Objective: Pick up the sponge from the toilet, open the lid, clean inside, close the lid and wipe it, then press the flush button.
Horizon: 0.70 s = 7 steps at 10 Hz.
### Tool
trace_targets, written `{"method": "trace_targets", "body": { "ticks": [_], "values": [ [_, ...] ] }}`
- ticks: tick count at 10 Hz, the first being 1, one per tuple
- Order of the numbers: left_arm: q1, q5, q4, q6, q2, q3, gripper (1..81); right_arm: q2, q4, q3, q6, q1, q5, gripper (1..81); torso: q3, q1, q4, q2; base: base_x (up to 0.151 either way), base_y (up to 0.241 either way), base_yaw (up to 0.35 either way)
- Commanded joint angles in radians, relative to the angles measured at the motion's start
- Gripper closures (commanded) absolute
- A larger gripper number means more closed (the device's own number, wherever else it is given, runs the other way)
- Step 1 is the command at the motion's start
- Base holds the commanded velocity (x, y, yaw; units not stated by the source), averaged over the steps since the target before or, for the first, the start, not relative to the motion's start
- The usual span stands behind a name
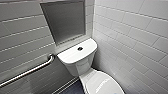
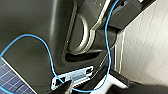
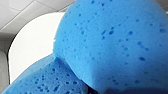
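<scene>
The white toilet [image 1: 75, 60] stands in the corner in the head view. Its small round dark flush button [image 1: 80, 48] sits in the middle of the tank top. The white oval lid [image 1: 103, 83] lies down over the bowl. The bright blue sponge [image 3: 112, 42] looms close in the right wrist view, folded and creased, and my right gripper is shut on it. A glossy white toilet surface [image 3: 32, 42] lies behind the sponge. The left wrist view looks at my own dark body and a blue cable [image 2: 50, 57]; the left gripper is open and holds nothing.
A steel grab bar [image 1: 27, 72] runs along the left wall beside the tank. A recessed grey panel [image 1: 65, 20] sits above the tank. White tiled walls [image 1: 130, 37] close in on both sides of the toilet. Dark floor [image 1: 72, 88] shows left of the bowl.
</scene>
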Motion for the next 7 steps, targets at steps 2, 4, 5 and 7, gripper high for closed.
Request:
{"method": "trace_targets", "body": {
  "ticks": [2,4,5,7],
  "values": [
    [0.031,0.01,0.017,0.023,-0.014,0.017,1.0,-0.118,-0.049,0.121,0.026,-0.133,0.013,81.1,0.0,0.0,0.0,0.0,0.0,0.0,0.0],
    [0.025,0.01,0.017,0.026,-0.016,0.017,1.0,-0.151,-0.092,0.193,0.025,-0.208,0.03,81.1,0.0,0.0,0.0,0.0,0.0,0.0,0.0],
    [0.02,0.012,0.017,0.028,-0.014,0.017,1.0,-0.188,-0.106,0.275,0.017,-0.231,0.03,81.1,0.0,0.0,0.0,0.0,0.0,0.0,0.0],
    [0.014,0.01,0.018,0.034,-0.011,0.017,1.0,-0.286,-0.094,0.522,-0.123,-0.237,0.107,81.1,0.0,0.0,0.0,0.0,0.0,0.0,0.0]
  ]
}}
